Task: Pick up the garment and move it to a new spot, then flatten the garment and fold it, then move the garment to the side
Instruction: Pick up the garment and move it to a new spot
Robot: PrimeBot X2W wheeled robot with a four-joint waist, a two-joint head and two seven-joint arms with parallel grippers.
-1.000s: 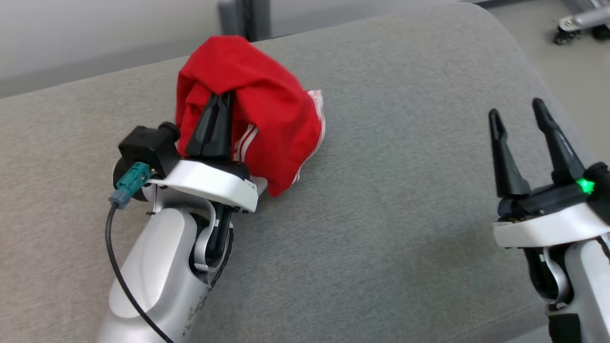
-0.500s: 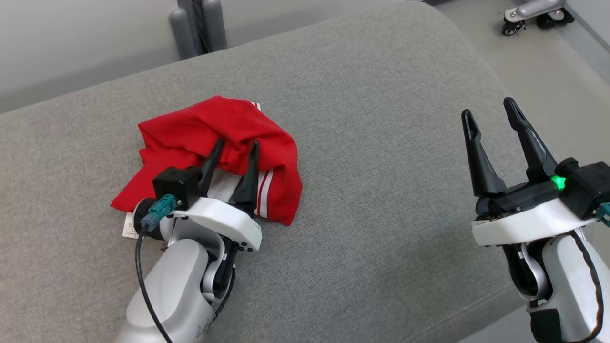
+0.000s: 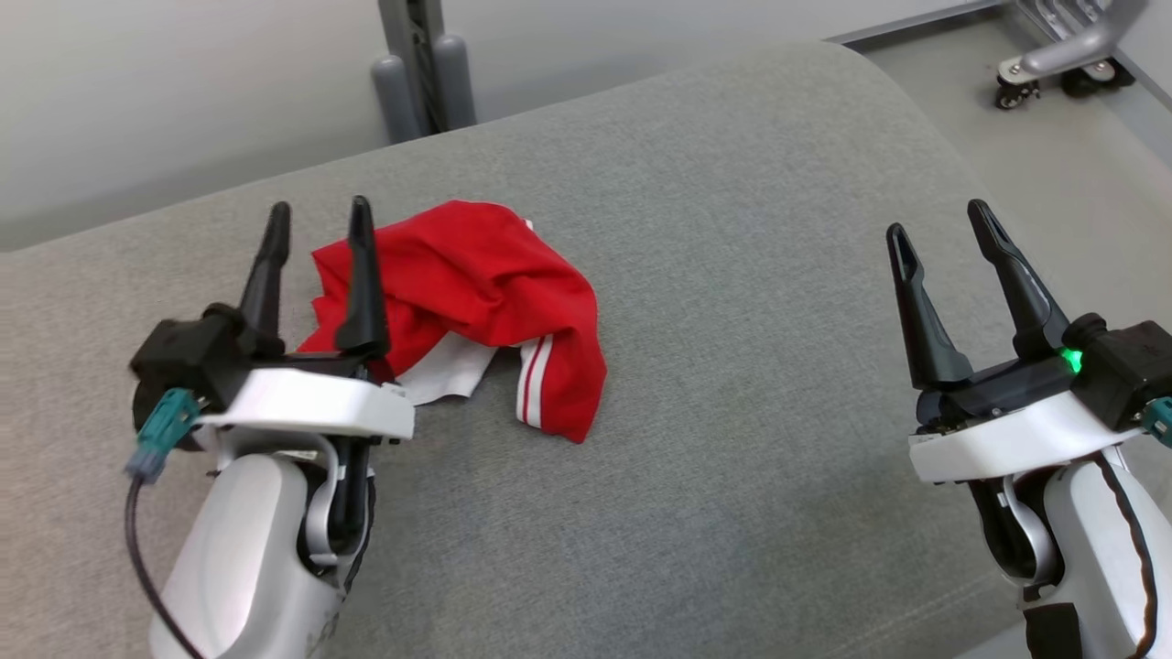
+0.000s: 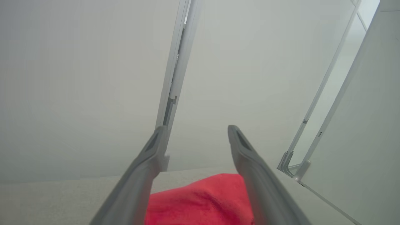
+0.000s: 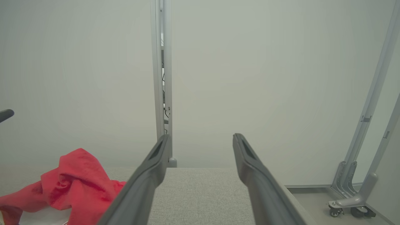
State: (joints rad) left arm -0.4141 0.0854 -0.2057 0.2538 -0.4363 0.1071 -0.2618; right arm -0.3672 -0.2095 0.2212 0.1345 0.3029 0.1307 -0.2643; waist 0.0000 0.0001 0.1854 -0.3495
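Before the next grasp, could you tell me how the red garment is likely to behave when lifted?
The red garment lies crumpled in soft folds, so it is probably floppy and would drape from a single pinch. It looks thin, likely light. On the woven grey cushion a push would probably bunch it rather than slide it.

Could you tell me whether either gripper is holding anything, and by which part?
Nothing is held: the left gripper and right gripper stand open, and the crumpled red fabric garment lies free on the grey upholstered cushion.

Crumpled red garment (image 3: pixel 485 284) lies on the grey cushion (image 3: pixel 751 302) beside the splayed left hand (image 3: pixel 320 205).
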